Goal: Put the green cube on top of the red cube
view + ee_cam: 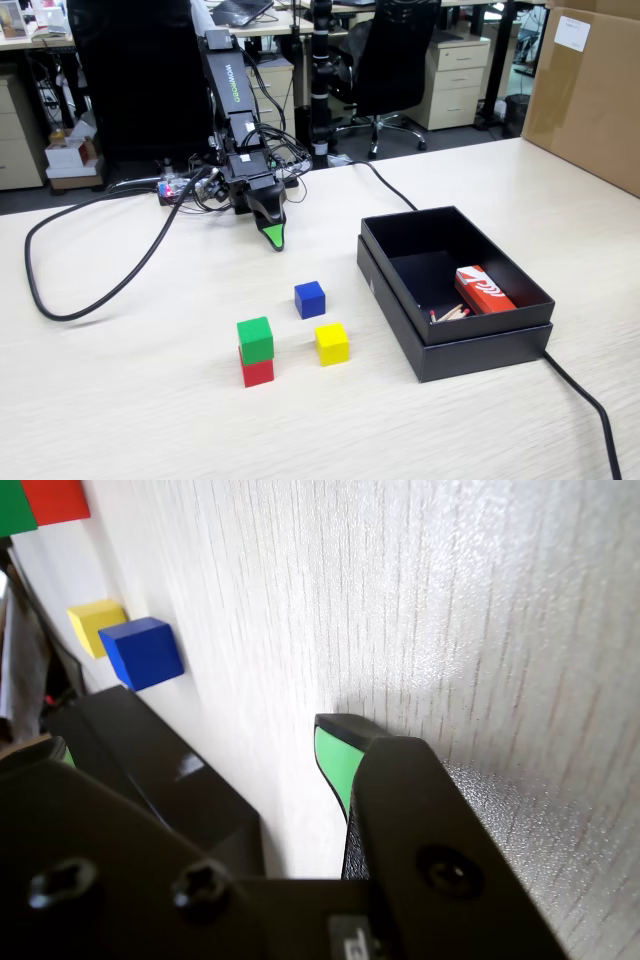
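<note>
Stacking looks done: green cube [255, 338] is seen resting on red cube [258, 371], lower left-centre of fixed view. Tool [274, 236] is parked upper-centre, empty; open/closed can't be told.

We count four small cubes on the table: one green cube [255, 338], one red cube [258, 372], one blue cube [309, 298] and one yellow cube [332, 343]. We count one black box [480, 340], open at the top. Inside it we count one red-and-white packet [484, 290] and a few thin sticks [452, 313], too small for us to number. We count one robot arm [232, 110] with one gripper [276, 240]. We count two thick black cables [90, 290] across the tabletop, one to each side in the fixed view. We count one cardboard carton [588, 90] at the far right edge.
</note>
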